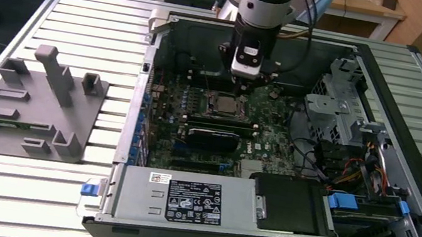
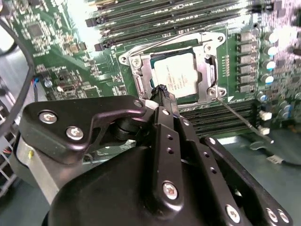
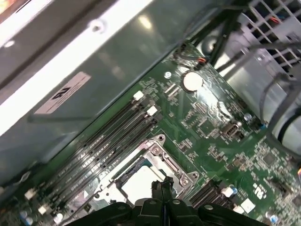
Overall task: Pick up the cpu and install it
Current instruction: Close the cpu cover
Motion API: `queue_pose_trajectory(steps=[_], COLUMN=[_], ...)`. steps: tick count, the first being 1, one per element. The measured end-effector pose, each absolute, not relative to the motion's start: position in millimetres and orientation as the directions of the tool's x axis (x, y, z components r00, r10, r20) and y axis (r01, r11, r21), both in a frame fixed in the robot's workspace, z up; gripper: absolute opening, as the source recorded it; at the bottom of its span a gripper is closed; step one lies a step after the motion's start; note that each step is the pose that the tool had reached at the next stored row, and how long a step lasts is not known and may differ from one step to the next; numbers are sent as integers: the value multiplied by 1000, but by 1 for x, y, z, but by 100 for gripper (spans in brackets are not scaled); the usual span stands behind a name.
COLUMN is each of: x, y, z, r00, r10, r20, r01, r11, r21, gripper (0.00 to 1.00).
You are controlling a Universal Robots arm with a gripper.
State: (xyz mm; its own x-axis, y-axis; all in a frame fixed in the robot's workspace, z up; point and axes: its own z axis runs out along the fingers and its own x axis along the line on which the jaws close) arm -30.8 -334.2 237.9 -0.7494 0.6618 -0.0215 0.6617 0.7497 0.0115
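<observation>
The cpu (image 2: 176, 77) lies flat in the socket frame (image 2: 141, 84) on the green motherboard, silvery top up. It also appears in the exterior view as the cpu (image 1: 226, 104) and in the first wrist view as the cpu (image 3: 140, 182). My gripper (image 2: 164, 91) hovers just above the socket's edge with its black fingers (image 3: 162, 187) pressed together and nothing between them. In the exterior view the gripper (image 1: 244, 83) hangs straight down inside the open computer case (image 1: 400, 206), just behind the socket. A thin metal lever (image 2: 244, 123) sticks out from the socket's corner.
Memory slots (image 2: 155, 19) run beside the socket. A drive cage (image 1: 339, 113) and cables (image 1: 347, 172) fill the case at the exterior view's right, and a power supply (image 1: 181, 200) sits at its front. A grey fixture (image 1: 31, 103) stands on the slatted table at the exterior view's left.
</observation>
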Motion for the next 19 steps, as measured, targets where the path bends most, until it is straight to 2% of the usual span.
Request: queue_pose_trajectory(steps=[19], x=[-31], y=[-334], z=[237], r00=[-928], r10=[371], r20=[-23], r01=[371], r11=[929], r21=[8], gripper=[11])
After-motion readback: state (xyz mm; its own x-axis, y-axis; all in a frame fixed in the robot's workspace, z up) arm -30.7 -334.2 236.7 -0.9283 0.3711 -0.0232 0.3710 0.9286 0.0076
